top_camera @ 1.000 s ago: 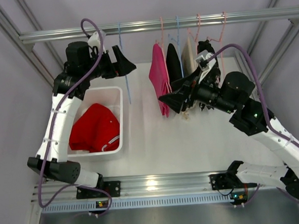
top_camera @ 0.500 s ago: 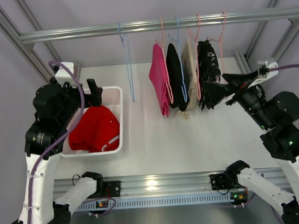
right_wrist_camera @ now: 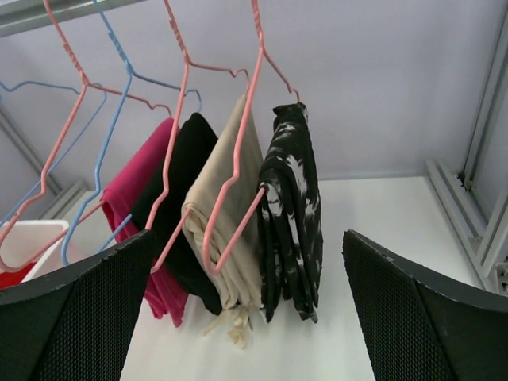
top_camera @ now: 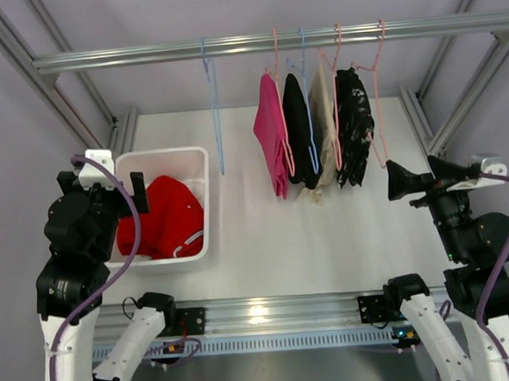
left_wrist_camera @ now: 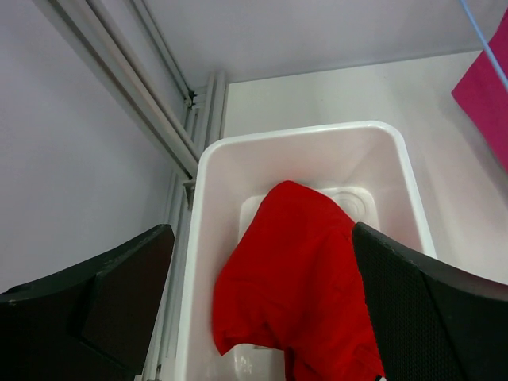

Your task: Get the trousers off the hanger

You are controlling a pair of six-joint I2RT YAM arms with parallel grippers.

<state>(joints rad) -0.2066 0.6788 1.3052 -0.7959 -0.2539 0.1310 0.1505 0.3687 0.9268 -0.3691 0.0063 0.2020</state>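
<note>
See trousers (top_camera: 157, 221) bunched inside white bin (top_camera: 202, 159) on left of table (top_camera: 266, 242), white stripe trim toward near edge. Fully off hanger (top_camera: 214, 115). Spot that hanging bare on rail (top_camera: 125, 54), just right of bin, apart from the cloth. Further right on same rail, packed close on pink and blue hangers: pink garment (top_camera: 271, 142), black garment (top_camera: 297, 127), beige garment (top_camera: 323, 121), patterned black garment (top_camera: 354, 124). Note left gripper (left_wrist_camera: 262, 238) by bin's left side, jaws spread wide, grasping nothing. Same for right gripper (right_wrist_camera: 248, 238): spread wide, empty, facing hung garments from right.
</note>
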